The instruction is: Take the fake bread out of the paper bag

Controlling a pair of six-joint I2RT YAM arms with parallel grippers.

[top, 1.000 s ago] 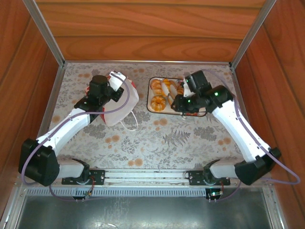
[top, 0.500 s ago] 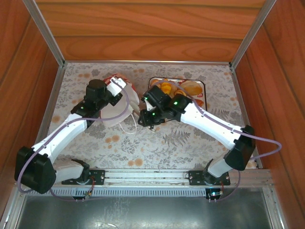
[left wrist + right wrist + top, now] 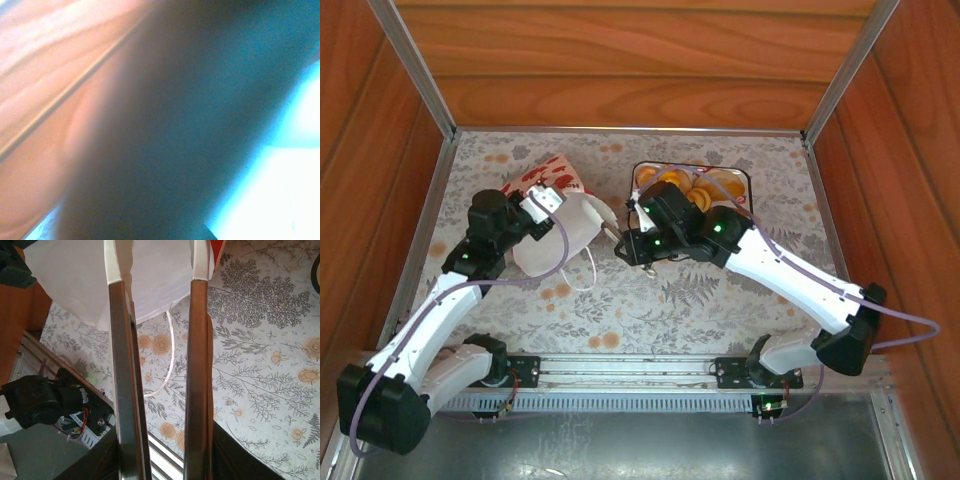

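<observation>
We see glossy orange toy pastries (image 3: 692, 188) on the white tray (image 3: 744, 178), with the red-banded white paper bag (image 3: 570, 225) tipped over beside it, right gripper (image 3: 156, 262) spread and empty at the bag's edge, and left gripper (image 3: 542, 197) fingers unreadable; can't tell if any bread is left inside.

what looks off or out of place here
The paper bag lies tipped over rather than upright, one cord handle trailing loose on the table. The left wrist view is a blur.
</observation>
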